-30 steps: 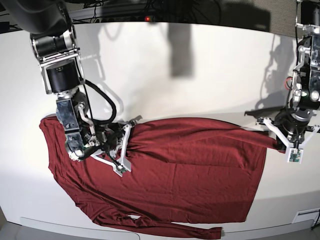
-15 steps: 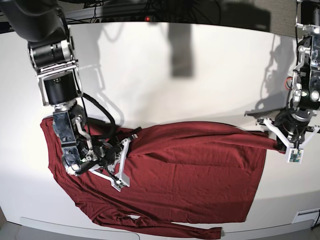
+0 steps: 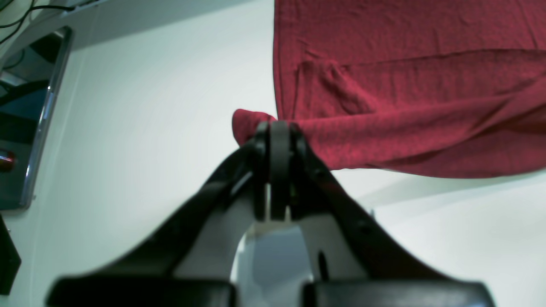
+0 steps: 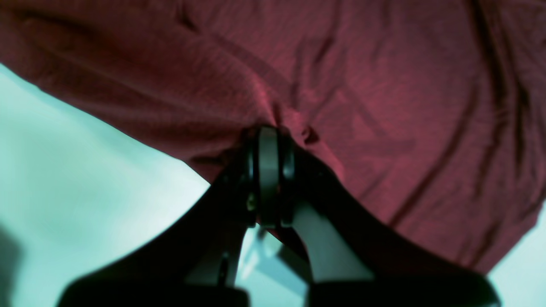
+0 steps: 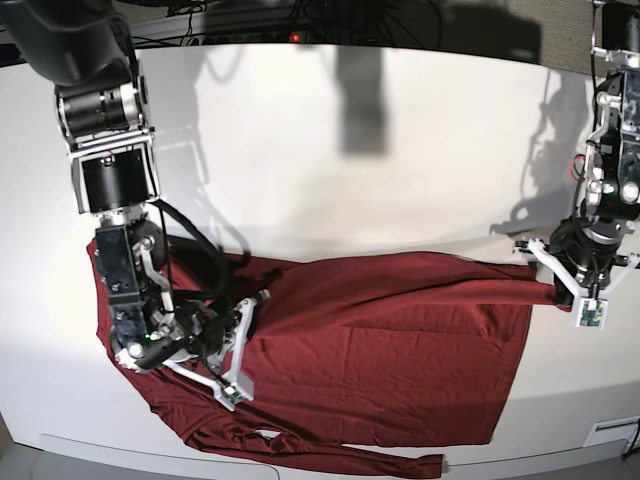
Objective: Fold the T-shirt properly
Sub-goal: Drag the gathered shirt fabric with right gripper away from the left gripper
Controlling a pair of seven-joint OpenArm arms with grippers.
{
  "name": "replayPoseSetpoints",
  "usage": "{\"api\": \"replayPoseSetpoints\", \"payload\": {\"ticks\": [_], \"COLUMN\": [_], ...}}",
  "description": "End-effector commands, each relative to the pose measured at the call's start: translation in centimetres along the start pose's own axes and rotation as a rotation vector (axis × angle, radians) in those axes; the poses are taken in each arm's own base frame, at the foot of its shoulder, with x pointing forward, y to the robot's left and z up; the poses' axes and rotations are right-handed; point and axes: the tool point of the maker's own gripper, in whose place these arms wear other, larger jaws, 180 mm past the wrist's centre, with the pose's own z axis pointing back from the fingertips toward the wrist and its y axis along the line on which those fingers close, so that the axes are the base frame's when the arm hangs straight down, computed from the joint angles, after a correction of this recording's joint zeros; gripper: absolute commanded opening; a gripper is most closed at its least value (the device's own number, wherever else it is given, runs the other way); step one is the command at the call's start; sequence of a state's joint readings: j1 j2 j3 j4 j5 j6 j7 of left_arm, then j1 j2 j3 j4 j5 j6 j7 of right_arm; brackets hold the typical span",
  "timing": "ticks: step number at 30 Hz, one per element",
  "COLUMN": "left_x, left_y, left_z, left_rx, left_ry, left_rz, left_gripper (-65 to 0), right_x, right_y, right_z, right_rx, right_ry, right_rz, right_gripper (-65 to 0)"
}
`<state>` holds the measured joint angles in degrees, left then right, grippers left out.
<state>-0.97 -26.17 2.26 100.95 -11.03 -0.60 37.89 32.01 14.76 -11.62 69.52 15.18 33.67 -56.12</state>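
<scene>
Right gripper, jaws clamped on the thin, wrinkly maroon long-sleeved T-shirt, is dragging the upper edge toward the near hem; left gripper is pinching the corner; garment is lying on the white bench, fold beginning

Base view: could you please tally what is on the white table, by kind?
Maroon T-shirt: 1
Robot pincers, both shut on the T-shirt: 2, left pincer and right pincer
White table: 1
Total: 4
</scene>
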Motion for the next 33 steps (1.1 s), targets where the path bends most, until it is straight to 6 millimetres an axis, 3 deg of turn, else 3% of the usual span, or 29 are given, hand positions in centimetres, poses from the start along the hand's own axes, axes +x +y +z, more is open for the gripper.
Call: {"api": "replayPoseSetpoints", "payload": {"ticks": [1, 9, 13, 25, 33], "left_x": [2.2, 3.5, 4.2, 5.4, 6.1], "left_y": [0.9, 0.8, 0.4, 0.4, -2.1], "left_z": [0.2, 0.4, 0.4, -0.1, -2.7], "left_rx": [0.022, 0.018, 0.011, 0.004, -0.067], "left_ry": [-0.071, -0.145, -0.187, -0.250, -0.245], "left_rz": [-0.016, -0.013, 0.000, 0.030, 0.094], "left_gripper": [-65.0, -65.0, -65.0, -65.0, -65.0], "right_x": [2.0, 1.4, 1.3, 0.9, 1.1], "right_y": [-1.7, -6.6, -8.0, -8.2, -8.6], "right_z": [1.6, 4.2, 5.0, 5.0, 5.0], "right_rx": [-0.036, -0.096, -0.115, -0.121, -0.143], "right_ry": [-0.059, -0.154, -0.197, -0.206, -0.225], "right_rz": [-0.007, -0.206, -0.264, -0.278, -0.270], "right_gripper": [-65.0, -65.0, -65.0, -65.0, -65.0]}}
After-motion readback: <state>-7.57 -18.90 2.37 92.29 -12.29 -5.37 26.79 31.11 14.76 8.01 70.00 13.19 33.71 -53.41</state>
